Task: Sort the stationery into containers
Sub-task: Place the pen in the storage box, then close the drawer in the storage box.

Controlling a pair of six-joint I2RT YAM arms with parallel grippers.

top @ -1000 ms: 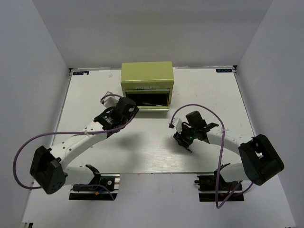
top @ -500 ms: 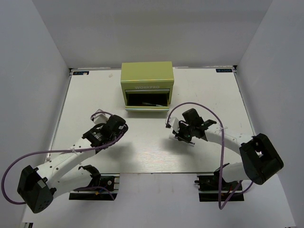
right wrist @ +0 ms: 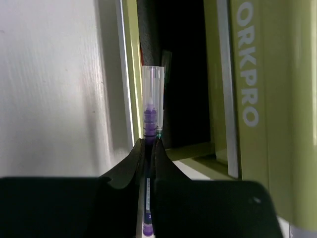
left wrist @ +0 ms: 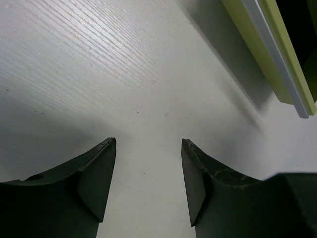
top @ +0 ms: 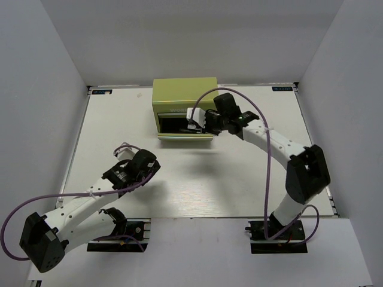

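Carried up from the middle of the tabletop, the purple pen now hangs over the open drawer, its length parallel to the drawer front. It is pinched by the right end effector. The left end effector, spread and empty, hangs well apart.

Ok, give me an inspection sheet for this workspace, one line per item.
Surface: white wood-grain table, bare where it shows.
Job's things: yellow-green chest at the far edge, its drawer pulled open; a purple pen with a clear cap is at the drawer's mouth; something dark lies inside, too dim to name.
Clutter: nothing seen.
Grippers: left gripper open, over bare table; right gripper shut on the pen.
Cables: purple cables loop loosely along each arm.
Surroundings: plain pale walls on three sides.
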